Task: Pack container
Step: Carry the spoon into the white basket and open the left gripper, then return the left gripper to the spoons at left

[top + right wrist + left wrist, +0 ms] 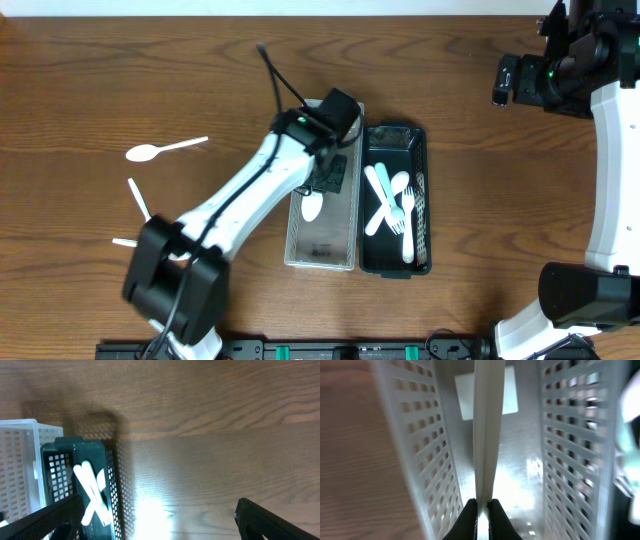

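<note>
"Where's your left claw?"
"My left gripper [482,510] is at about rim height over the clear perforated plastic basket [427,460], pinching a white plastic spoon [485,435] by its handle. The walls are close on both sides."
"And the right?"
"My right gripper [160,507] is spread wide, well clear of that basket, over the open wooden table [225,435]."

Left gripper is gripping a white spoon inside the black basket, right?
No. The left gripper is gripping the white spoon over the white perforated basket. The black basket sits beside it, holding other utensils. The left wrist view shows it.
</note>
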You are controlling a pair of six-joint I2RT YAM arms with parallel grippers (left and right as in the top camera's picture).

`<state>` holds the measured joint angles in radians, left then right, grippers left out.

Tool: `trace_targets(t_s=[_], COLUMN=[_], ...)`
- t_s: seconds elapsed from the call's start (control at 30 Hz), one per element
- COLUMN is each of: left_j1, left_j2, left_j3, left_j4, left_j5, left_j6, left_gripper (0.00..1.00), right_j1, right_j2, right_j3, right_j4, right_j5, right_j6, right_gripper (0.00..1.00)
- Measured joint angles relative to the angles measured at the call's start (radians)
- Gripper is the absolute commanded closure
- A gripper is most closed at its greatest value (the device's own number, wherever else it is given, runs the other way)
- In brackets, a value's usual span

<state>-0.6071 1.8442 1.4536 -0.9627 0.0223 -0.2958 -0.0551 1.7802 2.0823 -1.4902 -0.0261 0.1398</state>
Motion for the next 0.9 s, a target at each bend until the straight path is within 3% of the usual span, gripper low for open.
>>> trace_targets(t_s=[0.07,0.1,0.17,0.2,0.23,0.57,0.73,0.9], left_j1=[-0.004,-0.005,-0.005,-0.005,-0.005,-0.005,0.024,0.183], left_j2=[0.034,0.046,0.059,0.061,0.061,0.024,-0.115,-0.312], left_j3=[0.000,0.000,0.000,0.000,0.000,0.000,0.043,0.094], left_j4=[0.002,0.002,0.002,0.002,0.002,-0.047,-0.093,-0.106], left_j5=[0.000,0.000,0.000,0.000,0.000,-0.080,-0.180,-0.225], left_j6=[0.000,0.000,0.003,0.000,0.002,0.066,0.090,0.098], left_gripper=[0.94,0.85,0.55,0.46,0.43,0.41,0.36,0.33], right_j1=[0.000,0.000,0.000,0.000,0.000,0.000,0.000,0.000], right_j2=[0.000,0.000,0.000,0.000,0.000,0.000,0.000,0.000], right_j3=[0.000,0.000,0.000,0.000,0.000,0.000,0.000,0.000], right_j4=[-0.003,-0.003,-0.003,-0.004,-0.005,-0.005,-0.005,-0.005], right_j5=[0.000,0.000,0.000,0.000,0.000,0.000,0.000,0.000], right_j6=[0.000,0.000,0.000,0.000,0.000,0.000,0.000,-0.002], right_gripper=[0.01,0.01,0.01,0.01,0.01,0.01,0.01,0.01])
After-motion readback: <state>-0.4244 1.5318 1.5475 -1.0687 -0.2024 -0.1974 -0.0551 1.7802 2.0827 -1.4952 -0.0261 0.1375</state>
